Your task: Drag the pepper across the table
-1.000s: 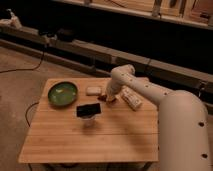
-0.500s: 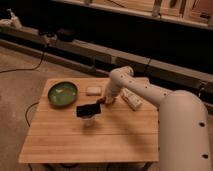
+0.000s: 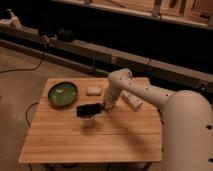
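Dim room, grey concrete floor [image 3: 20, 87] with a black cable [image 3: 24, 69], long low ledge [image 3: 75, 47] along the back.

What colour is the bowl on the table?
Green, best seen in the camera view. The bowl lies well to the left of the gripper, which is low over the table middle.
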Tool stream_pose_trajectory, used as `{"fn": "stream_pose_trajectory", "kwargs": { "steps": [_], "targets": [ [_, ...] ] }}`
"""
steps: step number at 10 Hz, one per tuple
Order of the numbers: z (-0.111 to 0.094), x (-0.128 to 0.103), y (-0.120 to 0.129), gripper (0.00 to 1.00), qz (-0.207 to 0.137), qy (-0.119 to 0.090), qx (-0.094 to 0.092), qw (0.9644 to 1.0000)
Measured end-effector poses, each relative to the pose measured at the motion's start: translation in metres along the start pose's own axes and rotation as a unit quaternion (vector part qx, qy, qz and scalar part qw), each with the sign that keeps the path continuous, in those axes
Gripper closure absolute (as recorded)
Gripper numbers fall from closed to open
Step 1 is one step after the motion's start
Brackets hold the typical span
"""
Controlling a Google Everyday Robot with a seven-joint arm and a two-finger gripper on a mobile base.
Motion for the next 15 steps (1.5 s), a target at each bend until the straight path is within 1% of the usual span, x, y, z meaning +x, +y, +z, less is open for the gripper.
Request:
{"fn": "stream_pose_trajectory", "kwargs": {
  "steps": [2, 3, 4, 5, 8, 10, 12, 13, 15],
  "targets": [
    [0.004, -0.002, 0.016, 0.78, -0.015, 0.001, -0.022, 0.9996],
    [0.005, -0.003, 0.022, 0.78, -0.020, 0.001, -0.030, 0.9994],
    [0.006, -0.002, 0.036, 0.78, -0.025, -0.001, -0.045, 0.9987],
    [0.006, 0.002, 0.047, 0.78, -0.023, -0.003, -0.053, 0.9983],
    [0.000, 0.017, 0.070, 0.78, -0.013, -0.006, -0.066, 0.9977],
    [-0.001, 0.019, 0.085, 0.78, -0.013, -0.008, -0.073, 0.9972],
    [-0.005, 0.019, 0.096, 0.78, -0.021, -0.006, -0.073, 0.9971],
    [-0.007, 0.015, 0.103, 0.78, -0.029, -0.006, -0.075, 0.9968],
    [-0.010, -0.001, 0.110, 0.78, -0.049, -0.010, -0.073, 0.9960]
  ]
}}
